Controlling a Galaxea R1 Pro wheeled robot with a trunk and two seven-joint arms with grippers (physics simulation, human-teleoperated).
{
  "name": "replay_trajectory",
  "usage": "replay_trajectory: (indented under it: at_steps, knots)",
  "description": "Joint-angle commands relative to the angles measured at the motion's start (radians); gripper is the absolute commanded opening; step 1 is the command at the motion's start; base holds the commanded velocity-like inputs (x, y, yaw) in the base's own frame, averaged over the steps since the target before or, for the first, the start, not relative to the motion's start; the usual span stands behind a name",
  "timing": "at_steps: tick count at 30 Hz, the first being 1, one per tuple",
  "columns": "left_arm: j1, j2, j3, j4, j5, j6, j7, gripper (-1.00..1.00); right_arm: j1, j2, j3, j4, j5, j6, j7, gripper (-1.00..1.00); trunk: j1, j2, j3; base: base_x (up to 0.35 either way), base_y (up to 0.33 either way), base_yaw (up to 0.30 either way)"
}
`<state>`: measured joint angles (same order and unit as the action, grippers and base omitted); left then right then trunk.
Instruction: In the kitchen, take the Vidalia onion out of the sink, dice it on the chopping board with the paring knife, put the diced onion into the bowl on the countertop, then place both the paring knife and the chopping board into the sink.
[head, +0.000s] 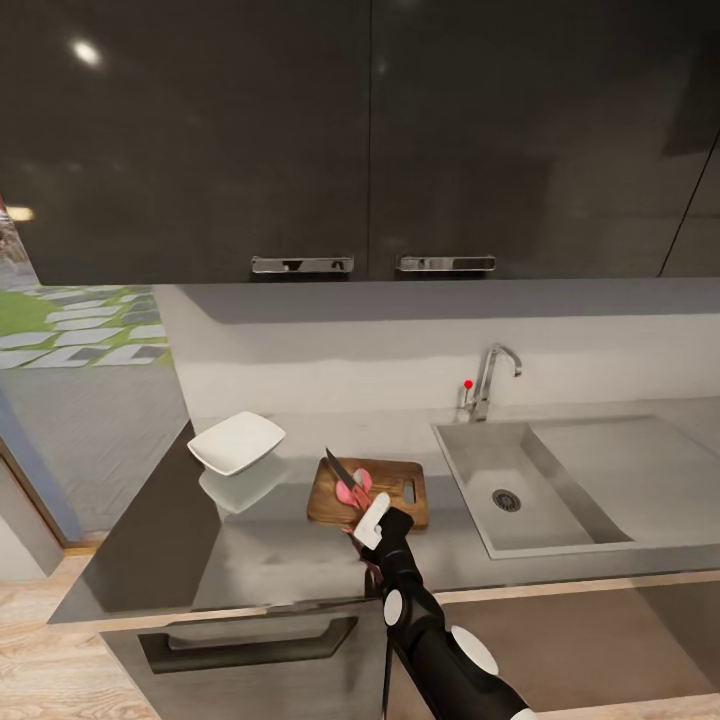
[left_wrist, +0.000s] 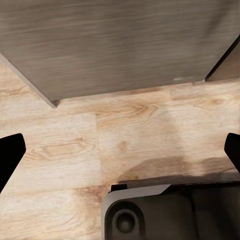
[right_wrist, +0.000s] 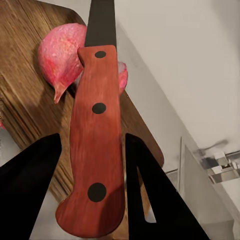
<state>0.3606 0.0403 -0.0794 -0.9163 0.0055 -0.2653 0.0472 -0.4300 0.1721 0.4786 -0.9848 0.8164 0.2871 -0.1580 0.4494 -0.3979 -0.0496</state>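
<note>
One pink onion (right_wrist: 62, 52) on chopping board (head: 390, 478), red-handled paring knife (right_wrist: 97, 150) above

The right end effector (right_wrist: 92, 192) grips the paring knife (right_wrist: 97, 135) (red handle) above the pink onion (right_wrist: 60, 60) on the chopping board (right_wrist: 25, 100).

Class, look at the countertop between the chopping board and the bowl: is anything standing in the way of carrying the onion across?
Nothing visible does. Bare countertop separates the board from the bowl; the onion lies on the board under the knife.
</note>
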Motion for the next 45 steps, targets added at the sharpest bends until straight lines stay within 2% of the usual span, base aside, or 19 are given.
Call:
replay_trajectory:
  at_steps: [1,16,21,31,38,45]
  knots:
    - [0.0,0.001,-0.003,-0.001,0.001,-0.002,0.005,1.0,-0.001,0.0,0.003,0.002,0.009,0.009,-0.005,-1.0,0.001,-0.002,-0.002,0.0,0.0,0.0]
    - [0.0,0.001,-0.003,0.0,0.001,-0.002,0.005,1.0,-0.001,0.0,0.005,0.005,0.011,0.006,-0.005,-1.0,0.001,-0.002,-0.002,0.017,0.0,0.0]
    - [0.0,0.001,-0.003,0.0,-0.001,-0.002,0.005,1.0,-0.001,0.001,0.001,-0.021,0.012,0.006,-0.006,-1.0,0.001,-0.002,-0.002,0.0,-0.017,0.0]
    - [0.0,0.001,-0.003,0.0,-0.001,-0.002,0.005,1.0,-0.001,-0.001,0.0,-0.059,0.009,0.008,-0.006,-1.0,0.001,-0.002,-0.002,0.0,-0.236,0.0]
    - [0.0,0.001,-0.003,0.0,0.0,-0.002,0.005,1.0,-0.001,-0.003,0.003,-0.041,0.007,0.009,-0.004,-1.0,0.001,-0.002,-0.002,0.127,-0.177,0.0]
    - [0.0,0.001,-0.003,0.0,0.001,-0.002,0.005,1.0,-0.001,0.0,0.006,0.036,0.01,0.009,-0.003,-1.0,0.001,-0.002,-0.002,0.042,-0.015,0.0]
